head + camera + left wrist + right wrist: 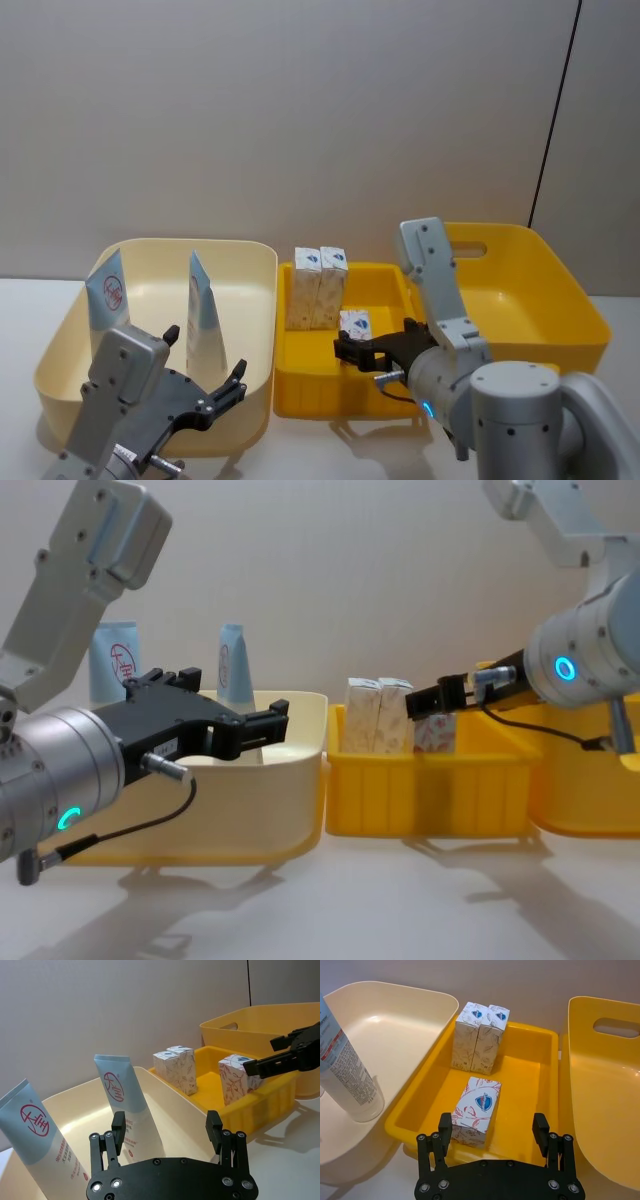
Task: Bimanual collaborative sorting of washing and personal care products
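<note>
Inspection at the table. A small yellow tray (300, 385) stood in the middle, and every position below is given from it.

- **Bins:** A cream bin (255, 290) stood against the tray's side on the robot's left. A large yellow bin (560, 300) sat against the opposite side.
- **Cartons:** A pair of cream cartons (479, 1035) stood upright and pressed together at the tray's far wall. A third carton (476, 1109) lay on its side on its own, nearer the tray's front wall.
- **Right gripper:** The right gripper (492, 1124) hung over the tray's front wall with its fingers spread wide, holding nothing. The third carton sat just ahead of it, close to one finger. Contact could not be confirmed.
- **Tubes:** Both pale-blue-and-white tubes stood cap-down in the cream bin, outside the tray. The near tube (205, 315) was toward the tray, and the far tube (108, 290) was at the bin's wall farthest from it. Each bore a red round logo.
- **Left gripper:** The left gripper (205, 360) hovered at the cream bin's front rim, to the tray's left. Its fingers were parted and empty.
</note>
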Motion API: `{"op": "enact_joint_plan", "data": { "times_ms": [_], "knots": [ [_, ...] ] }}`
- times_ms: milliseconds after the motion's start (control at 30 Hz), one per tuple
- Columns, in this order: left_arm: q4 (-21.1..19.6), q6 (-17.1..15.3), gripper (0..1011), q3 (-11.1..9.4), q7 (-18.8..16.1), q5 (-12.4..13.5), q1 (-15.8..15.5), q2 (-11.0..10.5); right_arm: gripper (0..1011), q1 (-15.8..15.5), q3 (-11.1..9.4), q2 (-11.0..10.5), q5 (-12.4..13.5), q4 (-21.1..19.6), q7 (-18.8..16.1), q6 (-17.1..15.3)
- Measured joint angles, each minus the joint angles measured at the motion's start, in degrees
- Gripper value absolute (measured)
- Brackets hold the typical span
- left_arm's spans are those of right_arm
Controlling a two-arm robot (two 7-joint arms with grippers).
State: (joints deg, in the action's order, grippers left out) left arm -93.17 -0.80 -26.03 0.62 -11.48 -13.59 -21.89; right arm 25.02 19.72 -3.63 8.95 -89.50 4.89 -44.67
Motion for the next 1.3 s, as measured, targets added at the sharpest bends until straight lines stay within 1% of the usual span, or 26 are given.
{"op": "enact_joint_plan", "data": {
  "times_ms": [367,767,1100,1300],
  "knots": [
    [0.00,0.00,1000,0.00,0.00,0.00,0.00,0.00,1001,2.14,0.15,0.93,0.39,3.60,-1.95,-0.22],
    [0.00,0.00,999,0.00,0.00,0.00,0.00,0.00,1001,3.85,0.43,1.73,0.24,6.31,-3.14,0.00],
    [0.00,0.00,1000,0.00,0.00,0.00,0.00,0.00,1001,4.40,0.32,2.15,-0.26,7.06,-3.34,0.26],
    [0.00,0.00,999,0.00,0.00,0.00,0.00,0.00,1001,4.30,-0.31,2.27,-0.61,6.90,-3.05,0.28]
  ]
}}
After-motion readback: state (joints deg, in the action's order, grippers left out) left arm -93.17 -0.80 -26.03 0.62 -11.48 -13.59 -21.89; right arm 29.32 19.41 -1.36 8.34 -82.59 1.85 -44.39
